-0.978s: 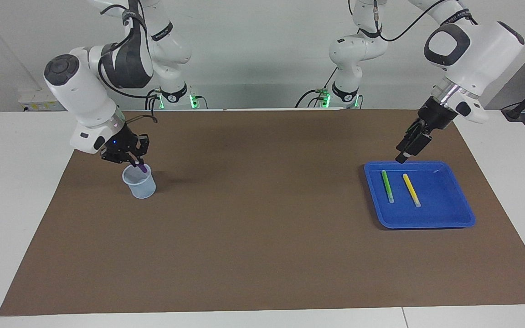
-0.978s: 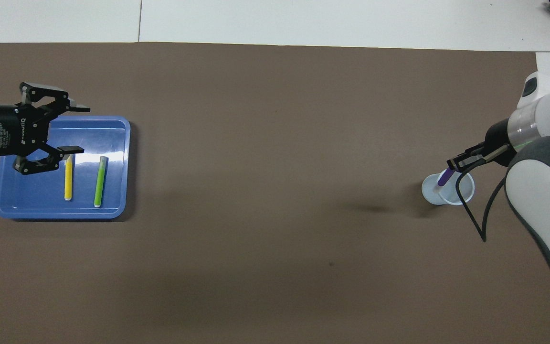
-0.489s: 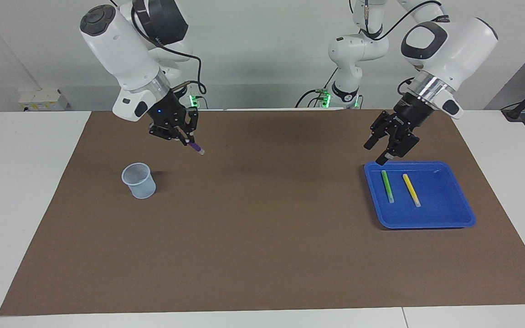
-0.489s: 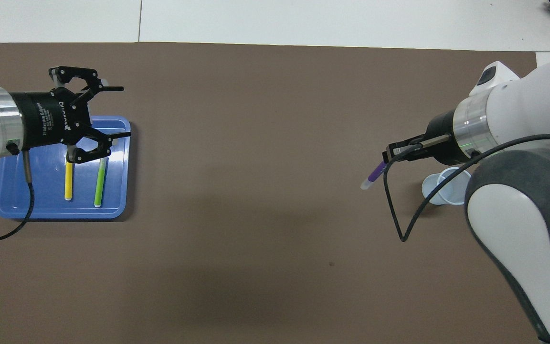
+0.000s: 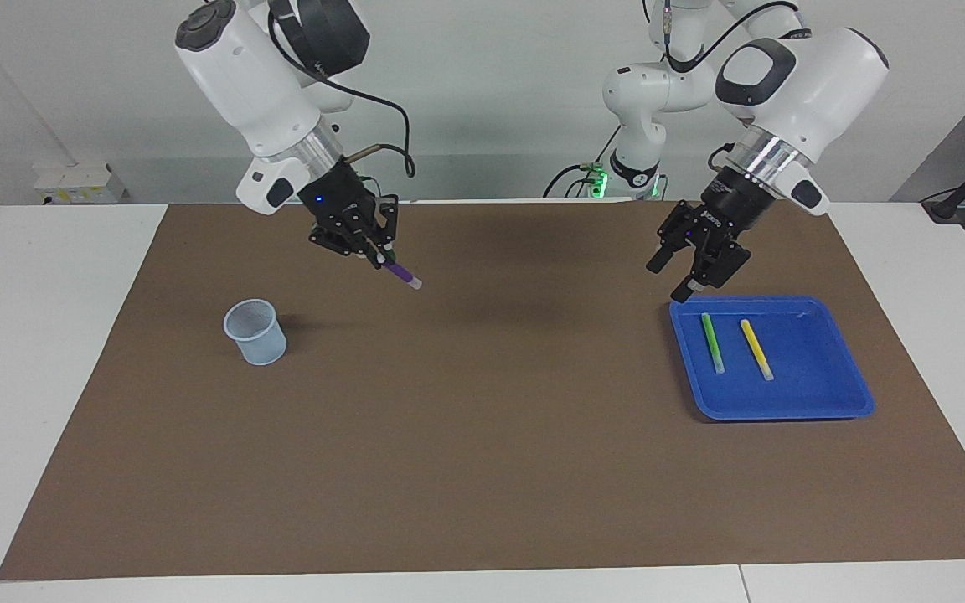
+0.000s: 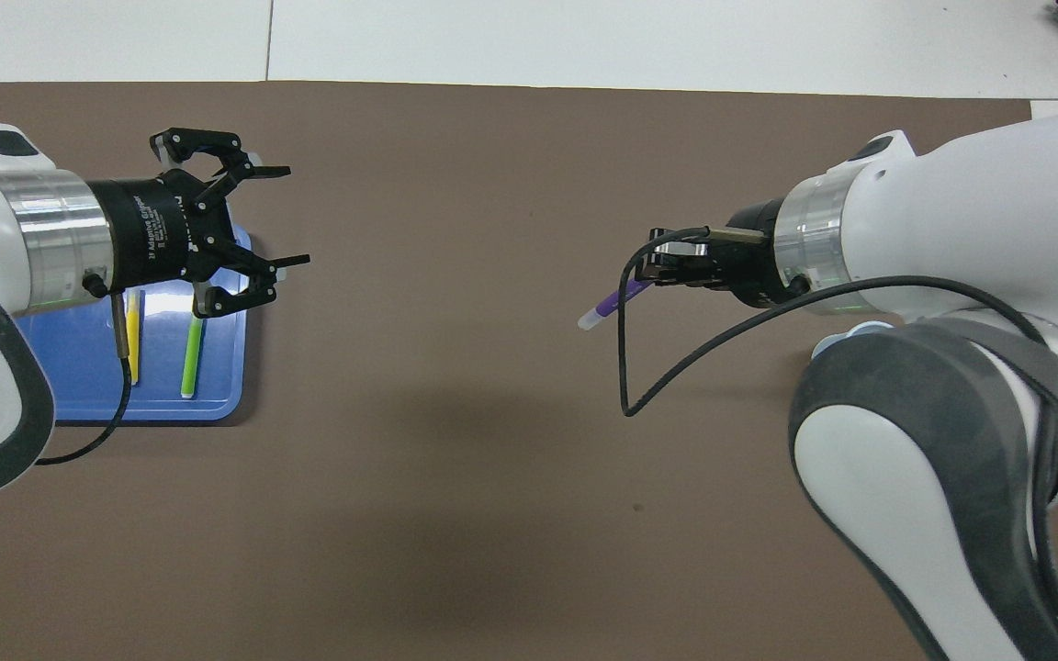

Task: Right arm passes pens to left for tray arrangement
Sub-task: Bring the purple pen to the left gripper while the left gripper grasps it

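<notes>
My right gripper (image 5: 374,251) (image 6: 644,275) is shut on the purple pen (image 5: 403,275) (image 6: 612,303) and holds it tilted in the air over the brown mat, pale tip pointing toward the left arm's end. My left gripper (image 5: 673,276) (image 6: 286,216) is open and empty, raised over the mat just beside the blue tray (image 5: 817,398) (image 6: 79,395). The green pen (image 5: 712,342) (image 6: 191,353) and the yellow pen (image 5: 756,348) (image 6: 132,330) lie side by side in the tray.
A small pale blue mesh cup (image 5: 256,332) stands on the mat toward the right arm's end; in the overhead view only its rim (image 6: 837,341) shows under the right arm. The brown mat (image 5: 482,435) covers most of the white table.
My right gripper lifted the purple pen out of the cup and carried it toward the table's middle. My left gripper rose from the tray's edge and swung toward the middle, fingers open.
</notes>
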